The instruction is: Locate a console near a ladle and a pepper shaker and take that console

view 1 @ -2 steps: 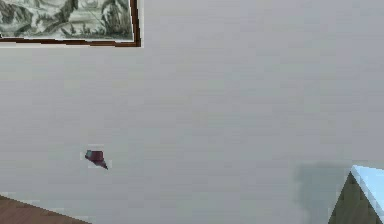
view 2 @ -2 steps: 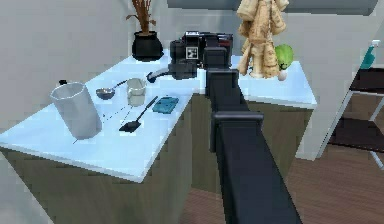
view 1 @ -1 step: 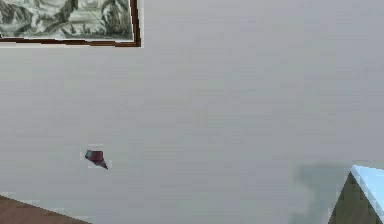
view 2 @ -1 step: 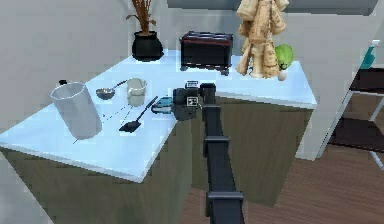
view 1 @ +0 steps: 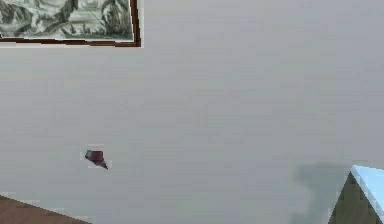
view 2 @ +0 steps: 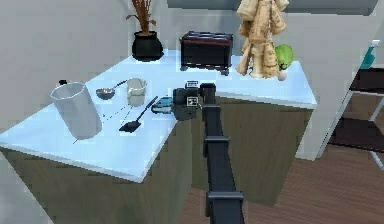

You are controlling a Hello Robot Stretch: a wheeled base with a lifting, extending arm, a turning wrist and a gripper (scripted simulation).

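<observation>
In the arm side view the dark arm (view 2: 219,160) rises from the bottom edge over an L-shaped counter with a pale blue top (view 2: 60,135). My gripper (view 2: 160,106) bears the two white marker squares (view 2: 186,99). A flat black thing (view 2: 131,126) lies on the counter just left of the gripper's far end, so I cannot tell whether the gripper holds anything. A ladle (view 2: 106,92) lies farther left, beside a cream cup (view 2: 136,92). Bare counter lies just beyond the markers.
A tall white pot (view 2: 77,109) stands near the counter's front. At the back are a black vase (view 2: 147,44), a dark toaster (view 2: 206,49), a beige statue (view 2: 260,40) and a green fruit (view 2: 285,55). The forward view has a grey wall, a framed picture (view 1: 66,20) and a counter corner (view 1: 366,190).
</observation>
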